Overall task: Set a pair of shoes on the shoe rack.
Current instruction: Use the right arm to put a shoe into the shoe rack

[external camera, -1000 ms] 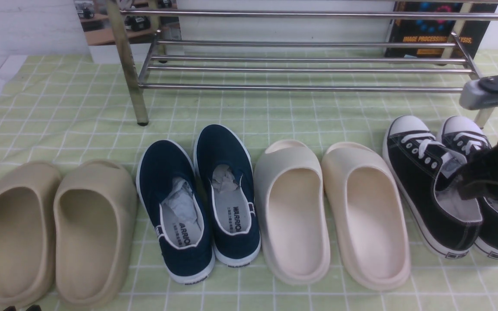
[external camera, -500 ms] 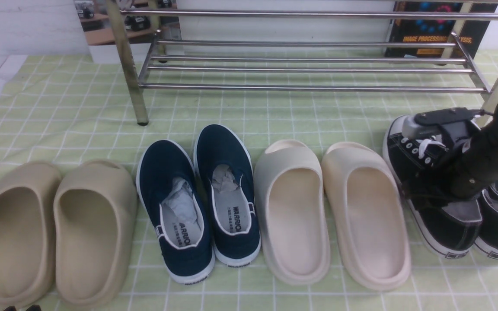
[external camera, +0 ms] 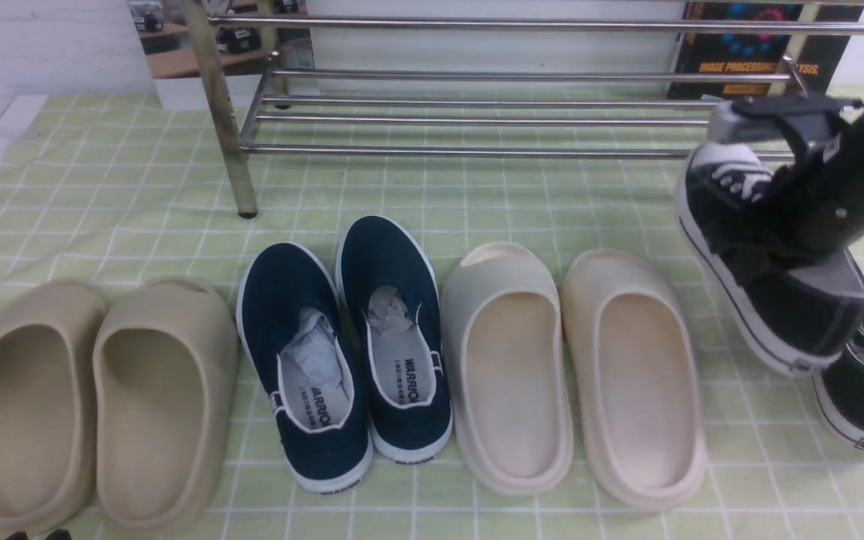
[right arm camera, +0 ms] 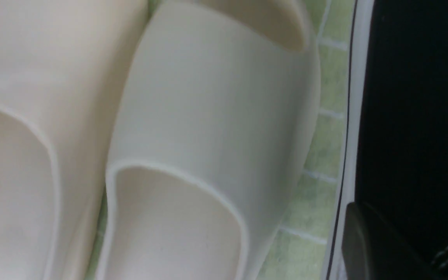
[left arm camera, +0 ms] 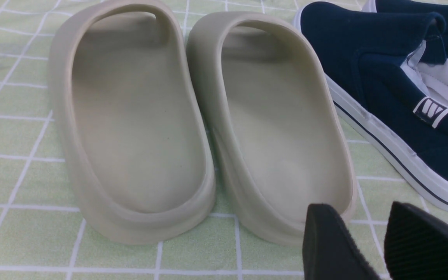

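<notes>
One black canvas sneaker (external camera: pixel 773 304) of the pair of shoes hangs tilted above the green checked cloth, toe toward the shoe rack (external camera: pixel 522 120). My right gripper (external camera: pixel 751 240) is shut on its side wall by the laces. In the right wrist view its black canvas (right arm camera: pixel 414 116) fills one side, with one finger (right arm camera: pixel 368 241) pressed against it. The other black sneaker (external camera: pixel 863 397) lies on the cloth, partly under the lifted one. My left gripper (left arm camera: pixel 364 237) stands open and empty, low behind the heels of the beige slides (left arm camera: pixel 208 128).
From left to right the row on the cloth has beige slides (external camera: pixel 94 405), navy WARRIOR slip-ons (external camera: pixel 342 352) and cream slides (external camera: pixel 574 375). The rack's upright leg (external camera: pixel 226 127) stands behind them. A dark poster (external camera: pixel 747 60) leans behind the rack.
My right gripper came down onto the left black sneaker, closed on it and lifted it up and toward the rack. The other black sneaker stayed on the cloth.
</notes>
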Controlling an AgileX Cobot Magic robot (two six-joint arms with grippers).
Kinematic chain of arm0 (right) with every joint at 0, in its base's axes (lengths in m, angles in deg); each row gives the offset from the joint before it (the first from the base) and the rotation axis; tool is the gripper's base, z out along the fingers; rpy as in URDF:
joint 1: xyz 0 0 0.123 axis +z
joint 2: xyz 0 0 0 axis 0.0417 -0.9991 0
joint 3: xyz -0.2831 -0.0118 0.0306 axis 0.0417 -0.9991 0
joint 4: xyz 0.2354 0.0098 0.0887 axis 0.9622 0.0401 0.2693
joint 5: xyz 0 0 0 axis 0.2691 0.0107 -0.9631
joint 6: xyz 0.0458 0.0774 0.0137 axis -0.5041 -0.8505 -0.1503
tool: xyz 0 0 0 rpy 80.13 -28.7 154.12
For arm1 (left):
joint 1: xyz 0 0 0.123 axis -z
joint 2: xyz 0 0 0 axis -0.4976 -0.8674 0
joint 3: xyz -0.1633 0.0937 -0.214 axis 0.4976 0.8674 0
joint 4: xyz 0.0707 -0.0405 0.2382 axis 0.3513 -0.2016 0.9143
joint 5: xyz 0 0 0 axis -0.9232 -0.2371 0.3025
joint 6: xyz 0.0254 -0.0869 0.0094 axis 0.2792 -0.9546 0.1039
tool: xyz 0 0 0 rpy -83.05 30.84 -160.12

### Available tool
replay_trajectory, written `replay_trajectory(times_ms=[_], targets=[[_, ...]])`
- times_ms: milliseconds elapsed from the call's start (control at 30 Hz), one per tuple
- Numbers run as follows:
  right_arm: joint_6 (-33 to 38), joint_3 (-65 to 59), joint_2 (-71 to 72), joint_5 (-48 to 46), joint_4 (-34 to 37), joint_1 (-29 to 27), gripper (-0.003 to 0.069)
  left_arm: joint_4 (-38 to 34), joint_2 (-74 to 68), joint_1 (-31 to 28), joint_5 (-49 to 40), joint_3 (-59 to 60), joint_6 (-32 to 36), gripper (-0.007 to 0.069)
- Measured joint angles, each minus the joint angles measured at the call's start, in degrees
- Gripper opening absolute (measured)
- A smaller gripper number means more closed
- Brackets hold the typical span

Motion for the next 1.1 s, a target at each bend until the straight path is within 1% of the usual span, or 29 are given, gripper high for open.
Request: replay_trajectory(times_ms=[133, 167, 233, 267, 333, 367, 400, 567, 600, 700, 733, 767, 800, 833, 867, 933, 967, 1000, 1033, 1100], targets=[[0.41, 10.75, -6.95, -2.09, -0.78, 0.26, 0.0017, 0.00, 0.00, 0.00, 0.00, 0.00, 0.00, 0.0238], [0.41, 11.33, -6.95, -2.14, -0.78, 0.26, 0.0017, 0.00, 0.00, 0.00, 0.00, 0.00, 0.00, 0.0238], [0.41, 19.34, -13.67, -3.40, -1.94, 0.33, 0.0017, 0.00, 0.00, 0.00, 0.00, 0.00, 0.00, 0.0238], [0.41, 19.99, -14.17, -3.51, -1.98, 0.33, 0.0017, 0.00, 0.00, 0.00, 0.00, 0.00, 0.00, 0.0238], [0.41, 29.83, -20.46, -5.26, -2.84, 0.33, 0.0017, 0.00, 0.00, 0.00, 0.00, 0.00, 0.00, 0.0238], [0.41, 29.83, -20.93, -5.40, -2.84, 0.33, 0.0017, 0.00, 0.00, 0.00, 0.00, 0.00, 0.00, 0.0238], [0.41, 34.97, -24.10, -6.38, -3.03, 0.33, 0.0017, 0.00, 0.00, 0.00, 0.00, 0.00, 0.00, 0.0238], [0.35, 50.95, -33.01, -8.45, -3.22, 0.33, 0.0017, 0.00, 0.00, 0.00, 0.00, 0.00, 0.00, 0.0238], [0.35, 56.08, -35.56, -8.63, -3.50, 0.33, 0.0019, 0.00, 0.00, 0.00, 0.00, 0.00, 0.00, 0.0238], [-0.59, 61.61, -39.45, -8.41, -4.19, 0.33, 0.0027, 0.00, 0.00, 0.00, 0.00, 0.00, 0.00, 0.0238], [-1.93, 63.46, -40.96, -8.14, -4.35, 0.33, 0.0043, 0.00, 0.00, 0.00, 0.00, 0.00, 0.00, 0.0238], [-2.88, 64.21, -41.69, -7.20, -4.35, 0.33, 0.0074, 0.00, 0.00, 0.00, 0.00, 0.00, 0.00, 0.0238], [-2.88, 64.26, -41.78, -7.20, -4.35, 0.38, 0.0080, 0.00, 0.00, 0.00, 0.00, 0.00, 0.00, 0.0238], [-3.16, 64.56, -41.98, -5.41, -4.74, 0.38, 0.0146, 0.00, 0.00, 0.00, 0.00, 0.00, 0.00, 0.0238], [-3.23, 64.75, -41.98, -5.80, -4.69, 0.38, 0.0188, 0.00, 0.00, 0.00, 0.00, 0.00, 0.00, 0.0238], [-3.44, 64.76, -41.93, -6.15, -4.69, 0.38, 0.0294, 0.00, 0.00, 0.00, 0.00, 0.00, 0.00, 0.0238], [-3.51, 64.76, -41.86, -6.21, -4.69, 0.38, 0.0318, 0.00, 0.00, 0.00, 0.00, 0.00, 0.00, 0.0238], [-3.73, 63.90, -40.77, -6.28, -4.47, 0.38, 0.0438, 0.00, 0.00, 0.00, 0.00, 0.00, 0.00, 0.0238], [-3.72, 62.85, -39.66, -6.21, -4.31, 0.38, 0.0491, 0.00, 0.00, 0.00, 0.00, 0.00, 0.00, 0.0238], [-3.76, 58.77, -35.80, -7.09, -4.07, 0.38, 0.0569, 0.00, 0.00, 0.00, 0.00, 0.00, 0.00, 0.0238]])
